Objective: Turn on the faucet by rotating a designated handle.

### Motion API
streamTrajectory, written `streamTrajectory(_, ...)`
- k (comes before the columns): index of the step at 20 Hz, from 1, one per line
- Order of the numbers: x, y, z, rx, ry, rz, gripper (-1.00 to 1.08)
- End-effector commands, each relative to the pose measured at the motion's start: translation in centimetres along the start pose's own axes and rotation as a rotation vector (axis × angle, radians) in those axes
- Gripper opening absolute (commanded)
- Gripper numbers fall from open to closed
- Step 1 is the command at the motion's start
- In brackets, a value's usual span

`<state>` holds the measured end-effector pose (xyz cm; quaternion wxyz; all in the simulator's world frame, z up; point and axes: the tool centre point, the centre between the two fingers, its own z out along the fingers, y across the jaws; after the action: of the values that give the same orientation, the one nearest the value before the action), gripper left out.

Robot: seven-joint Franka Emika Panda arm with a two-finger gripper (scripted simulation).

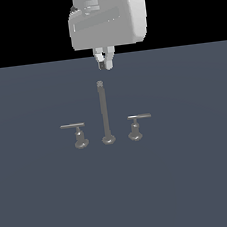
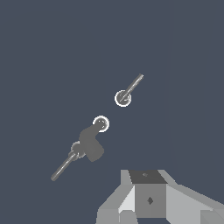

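The faucet (image 1: 104, 114) stands mid-frame in the exterior view on the open grey bench (image 1: 41, 205), with bare surface all around it. The handle (image 1: 138, 125), on the exterior view's right of the spout (image 1: 103, 111), has its twin lever (image 1: 76, 134) opposite. The hand (image 1: 104, 63) hangs at upper centre above the spout's knob, touching nothing, fingertips nearly together and empty.
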<state>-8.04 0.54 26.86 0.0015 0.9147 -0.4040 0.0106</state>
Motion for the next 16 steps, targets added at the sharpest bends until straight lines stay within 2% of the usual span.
streamTrajectory(1, 1.2, -0.5, 1.7, 0.000, -0.002, 0.065, -1.00)
streamTrajectory(16, 9.0, -1.2, 12.2, -0.010, -0.010, 0.462, -1.00)
